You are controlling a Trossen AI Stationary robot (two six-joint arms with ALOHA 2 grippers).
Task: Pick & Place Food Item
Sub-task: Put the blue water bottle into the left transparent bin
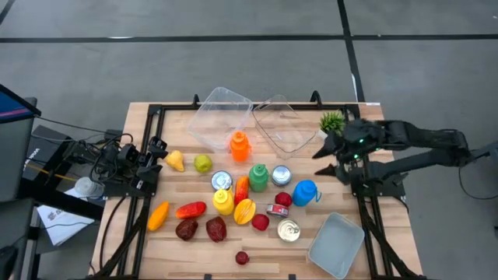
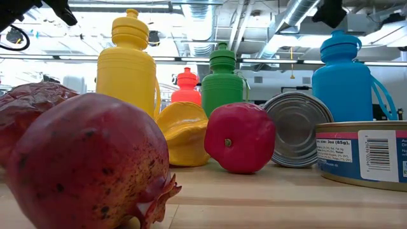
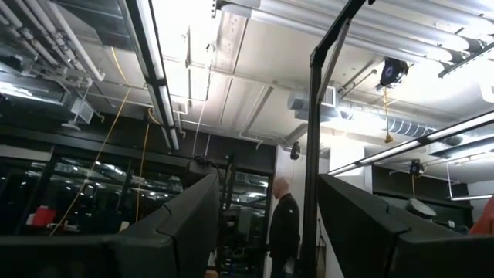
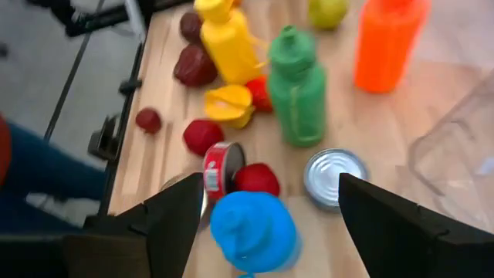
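My right gripper (image 1: 323, 161) is open and empty, held above the table's right side. In the right wrist view its fingers (image 4: 166, 220) stand wide apart above the blue bottle (image 4: 253, 224), which also shows in the high view (image 1: 305, 192). Beside the bottle are a red fruit (image 4: 257, 179), a red can on its side (image 4: 218, 171) and a silver can (image 4: 333, 176). The green bottle (image 1: 258, 177), yellow bottle (image 1: 223, 201) and orange bottle (image 1: 239, 145) stand upright mid-table. My left gripper (image 1: 158, 150) is open and empty at the table's left edge, pointing up at the ceiling (image 3: 266, 224).
Two clear tubs (image 1: 222, 117) (image 1: 284, 126) lie at the far side, and a grey bin (image 1: 336, 245) sits at the near right. A green plant (image 1: 332, 121) stands behind my right gripper. Fruits and vegetables (image 1: 191, 210) crowd the near middle. A person (image 3: 285, 224) stands in the room.
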